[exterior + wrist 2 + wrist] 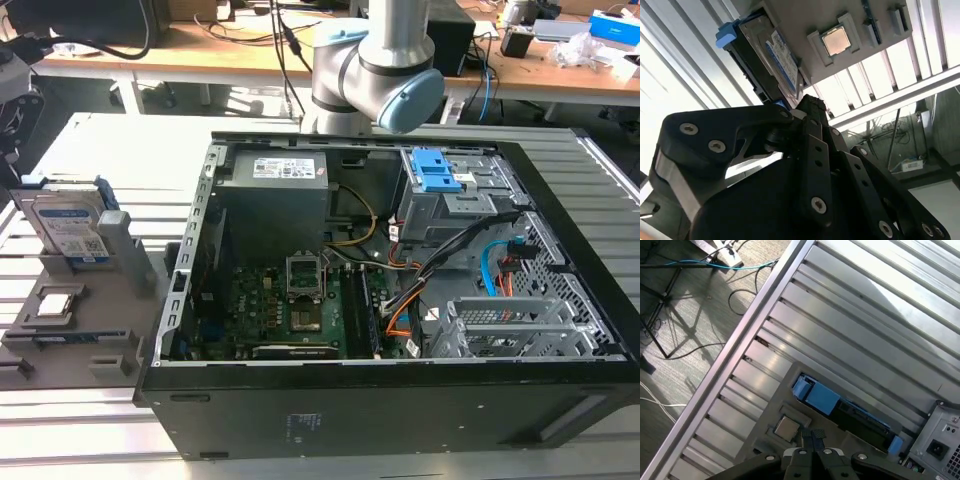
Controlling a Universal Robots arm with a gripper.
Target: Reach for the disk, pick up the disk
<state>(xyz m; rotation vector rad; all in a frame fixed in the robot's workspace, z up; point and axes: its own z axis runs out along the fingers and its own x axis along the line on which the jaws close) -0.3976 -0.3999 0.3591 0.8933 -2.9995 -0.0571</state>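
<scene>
The disk (66, 226) is a silver hard drive with a white-and-blue label and a blue carrier frame. It stands on edge in a grey holder (112, 262) at the exterior view's left, outside the computer case. In the first wrist view the disk (816, 395) is seen edge-on from above. My gripper (812, 436) hangs well above it, beside the disk rather than over it, shut with nothing between the fingertips. In the second wrist view the black gripper (809, 106) linkages fill the foreground, with the disk (781, 59) beyond the fingertips.
A small square CPU chip (55, 303) (836, 41) (786, 428) lies in the grey holder beside the disk. The open black computer case (560, 330) takes up the middle, with a grey drive cage and blue latches (438, 172). Beyond the slatted metal table's edge (747, 342) is floor with cables.
</scene>
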